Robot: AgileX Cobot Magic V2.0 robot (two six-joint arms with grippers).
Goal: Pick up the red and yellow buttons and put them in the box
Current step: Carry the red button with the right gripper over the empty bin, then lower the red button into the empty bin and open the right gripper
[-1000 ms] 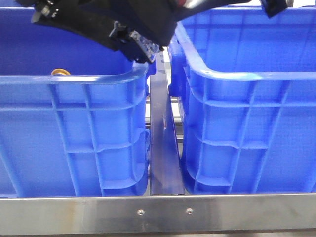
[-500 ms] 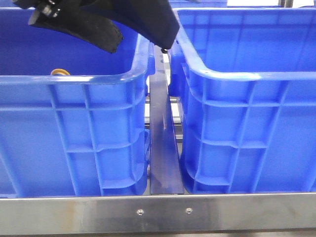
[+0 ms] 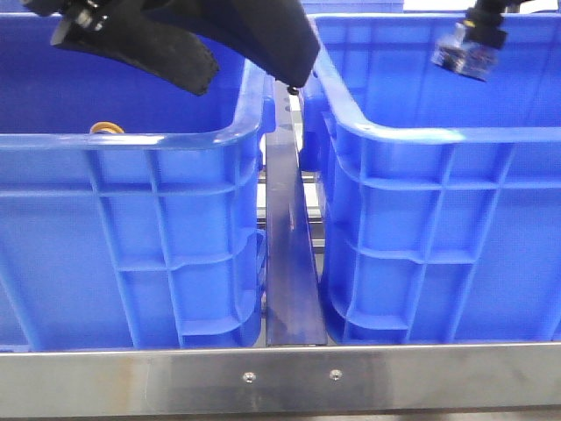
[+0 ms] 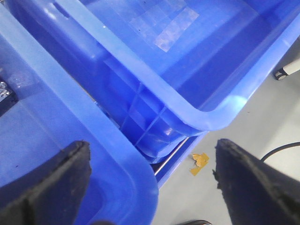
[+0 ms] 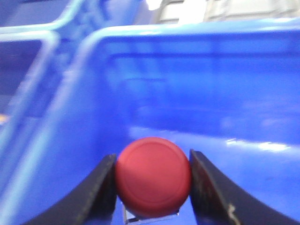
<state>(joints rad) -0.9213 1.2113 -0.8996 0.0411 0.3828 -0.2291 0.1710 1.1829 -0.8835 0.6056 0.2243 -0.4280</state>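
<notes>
Front view: two blue crates sat side by side on the table (image 3: 280, 377), with a metal divider (image 3: 289, 263) in the gap between them. Left arm (image 3: 175, 39) hung over the left crate (image 3: 131, 237), near its inner rim. Right arm's wrist end (image 3: 469, 48) hovered over the right crate, the box (image 3: 438, 228), above the interior. A yellow-orange bit (image 3: 107, 128) peeked over the left crate's near rim, probably the yellow button, too hidden to confirm.

Left wrist view: left claw (image 4: 150, 187) was spread wide with nothing between the fingers (image 4: 51, 183). It looked down at the gap between the crate rims, with floor visible beyond.

Right wrist view: right claw (image 5: 152, 180) was clamped on the red button (image 5: 153, 171), both pads touching the cap's sides, silver collar just showing below. Frame was blurred. Box wall and floor filled the background, so the button was held in the air inside the box outline.

Judgement: place step for the red one. Do it well by lowering further before release, since it's a deep crate and a high drop would let the button bounce or roll. Stay clear of the rim and open squarely so the cap doesn't stick to one pad. Left arm looked parked, ready for the yellow one.
</notes>
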